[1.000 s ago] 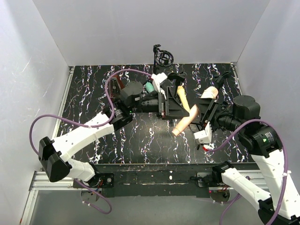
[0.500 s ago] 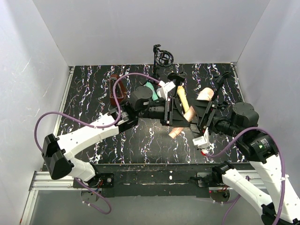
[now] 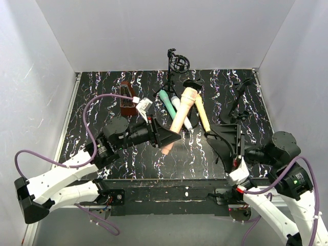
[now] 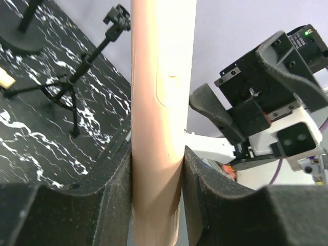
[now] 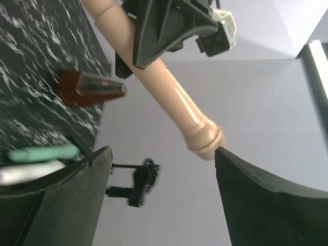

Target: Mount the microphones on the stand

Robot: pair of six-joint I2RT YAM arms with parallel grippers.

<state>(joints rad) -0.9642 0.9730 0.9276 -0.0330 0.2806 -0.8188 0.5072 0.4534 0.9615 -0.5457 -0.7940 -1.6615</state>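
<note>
Jaws of the left gripper (image 3: 171,136) (image 4: 157,169) are pinched on the peach mic (image 3: 180,114) (image 4: 162,77) (image 5: 154,87), low on its handle. From there the mic slants away with its head toward the far side, crossing the white mic (image 3: 183,114) in the top view. Jaws of the right gripper (image 3: 229,142) (image 5: 159,205) are spread wide and hold nothing. That gripper sits by the table's near right side, apart from the peach mic.

On the table (image 3: 102,92) a green mic (image 3: 166,102) lies just left of the white one, and a tan mic (image 3: 203,116) lies to the right. A dark red metronome (image 3: 128,97) lies off to the left. The stand (image 3: 177,64) is upright at the far edge with a ring mount on top; the peach mic's head is near it but not in the mount. A black tripod (image 3: 238,97) (image 4: 77,77) is on the right side.
</note>
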